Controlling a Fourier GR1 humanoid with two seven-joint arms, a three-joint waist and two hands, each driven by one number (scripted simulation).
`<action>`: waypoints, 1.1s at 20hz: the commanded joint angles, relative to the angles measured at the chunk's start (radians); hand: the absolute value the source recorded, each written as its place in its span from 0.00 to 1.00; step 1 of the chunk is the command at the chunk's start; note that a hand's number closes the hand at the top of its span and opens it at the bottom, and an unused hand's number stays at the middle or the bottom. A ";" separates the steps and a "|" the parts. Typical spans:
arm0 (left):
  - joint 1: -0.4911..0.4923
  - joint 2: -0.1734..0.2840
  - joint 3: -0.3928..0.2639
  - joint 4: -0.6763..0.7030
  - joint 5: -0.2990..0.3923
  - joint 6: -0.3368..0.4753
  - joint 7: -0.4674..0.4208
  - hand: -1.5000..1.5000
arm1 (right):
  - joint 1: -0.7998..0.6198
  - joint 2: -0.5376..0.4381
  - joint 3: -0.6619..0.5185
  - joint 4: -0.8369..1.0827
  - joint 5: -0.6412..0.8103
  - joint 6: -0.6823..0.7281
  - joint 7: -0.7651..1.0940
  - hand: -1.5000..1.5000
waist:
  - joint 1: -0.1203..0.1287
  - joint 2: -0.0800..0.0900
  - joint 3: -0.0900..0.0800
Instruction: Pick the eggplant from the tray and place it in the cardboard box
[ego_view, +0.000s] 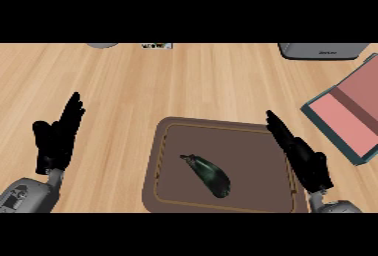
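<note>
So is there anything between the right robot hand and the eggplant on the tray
Nothing visible. The right robot hand is open over the tray's right edge, and only bare tray surface lies between it and the eggplant.

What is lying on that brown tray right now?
Just one eggplant lies on the tray, stem toward the far left. The right robot hand covers part of the tray's right rim, so that strip cannot be seen.

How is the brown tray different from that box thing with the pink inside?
The tray is brown with rounded corners; the box has teal walls and a pink inside. The tray holds the eggplant; the box shows nothing inside. The tray sits square and mostly in view; the box lies angled, cut off by the right edge. Both rest on the wooden counter.
</note>
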 joint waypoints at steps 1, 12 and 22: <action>-0.053 -0.008 0.009 0.009 -0.036 -0.047 -0.044 0.50 | -0.094 -0.011 -0.010 -0.070 -0.022 0.060 0.058 0.00 | -0.006 0.035 0.001; -0.180 0.064 -0.093 -0.072 -0.113 -0.274 -0.172 0.50 | -0.645 -0.149 -0.011 0.224 -0.039 0.503 -0.113 0.00 | 0.046 0.054 0.003; -0.153 0.057 -0.073 -0.082 -0.120 -0.300 -0.152 0.50 | -0.836 -0.199 0.173 0.255 0.222 0.719 -0.290 0.00 | 0.025 0.039 0.001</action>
